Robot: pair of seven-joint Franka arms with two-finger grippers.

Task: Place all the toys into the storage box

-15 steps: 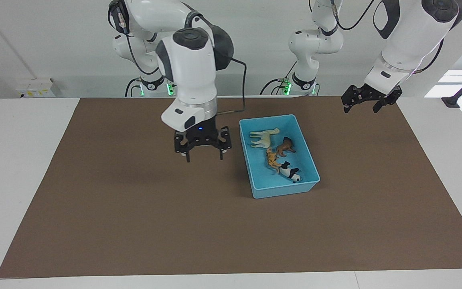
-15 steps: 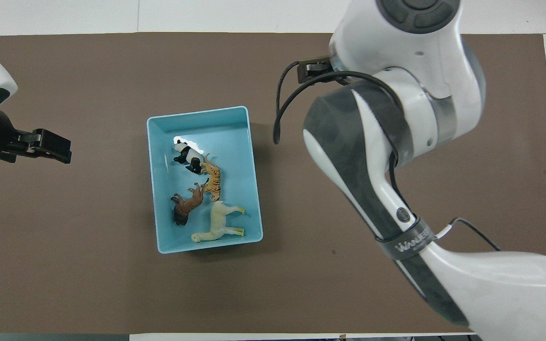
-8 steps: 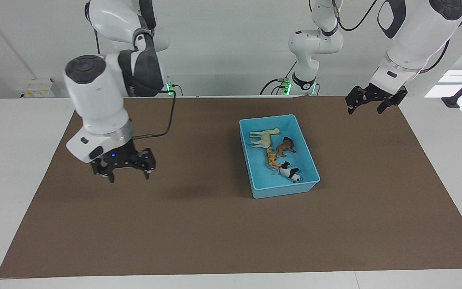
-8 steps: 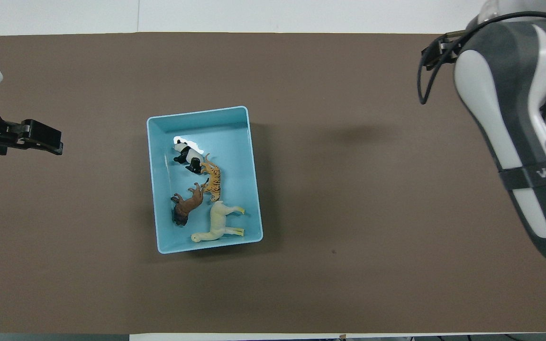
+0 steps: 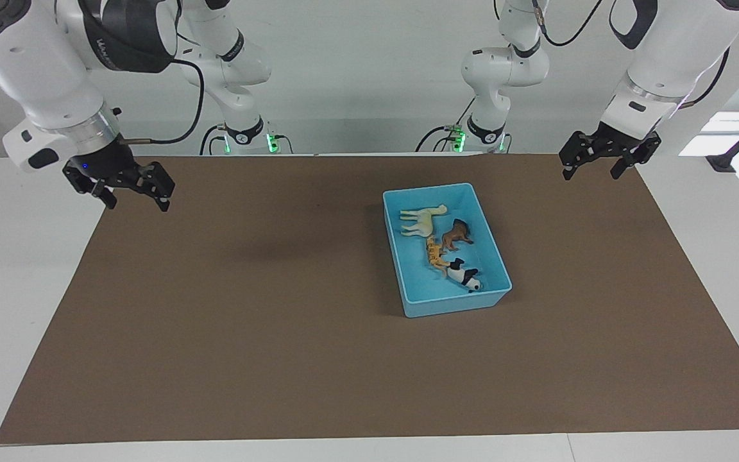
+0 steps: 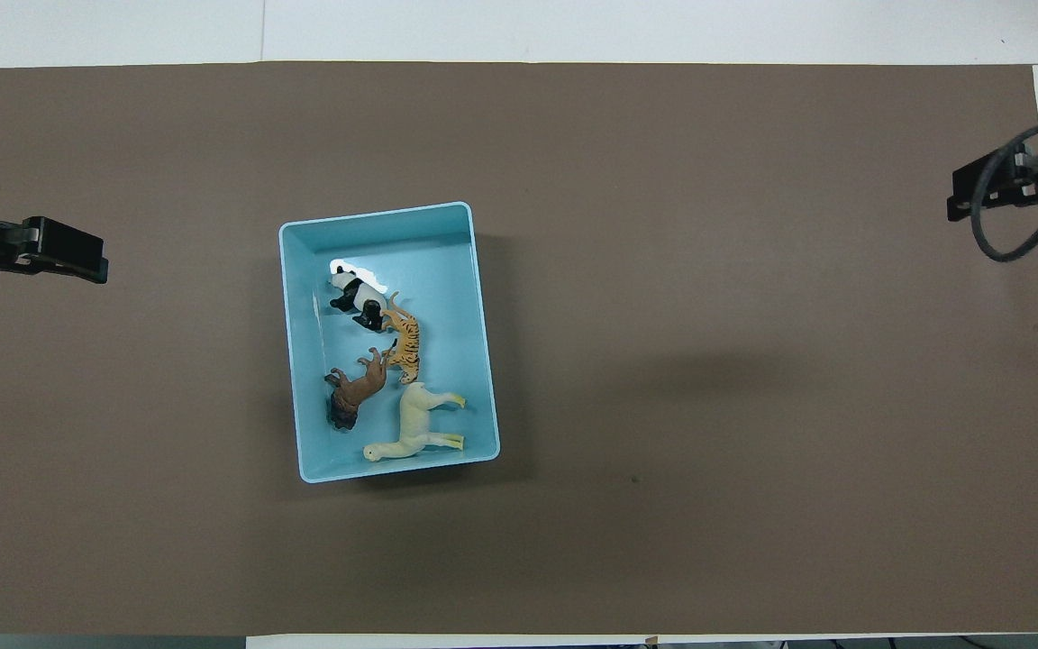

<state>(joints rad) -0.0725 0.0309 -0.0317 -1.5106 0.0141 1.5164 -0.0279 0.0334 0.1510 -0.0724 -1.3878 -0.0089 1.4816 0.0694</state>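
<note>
The light blue storage box (image 5: 431,188) sits on the mat, toward the left arm's end; it also shows in the overhead view (image 6: 375,213). All four toys lie in it: the cream camel (image 5: 424,220) (image 6: 415,424), the brown lion (image 5: 457,235) (image 6: 352,392), the orange tiger (image 5: 435,254) (image 6: 406,342) and the panda (image 5: 464,276) (image 6: 357,297). My right gripper (image 5: 136,202) (image 6: 987,194) is open and empty, raised over the mat's corner at the right arm's end. My left gripper (image 5: 591,174) (image 6: 68,261) is open and empty, raised over the mat's edge at the left arm's end.
A brown mat (image 5: 280,333) covers most of the white table (image 5: 16,269). Nothing else lies on the mat besides the box.
My right arm has swung away from beside the box to the mat's corner at its own end, rising as it went. My left gripper drew back slightly. The toys have not moved.
</note>
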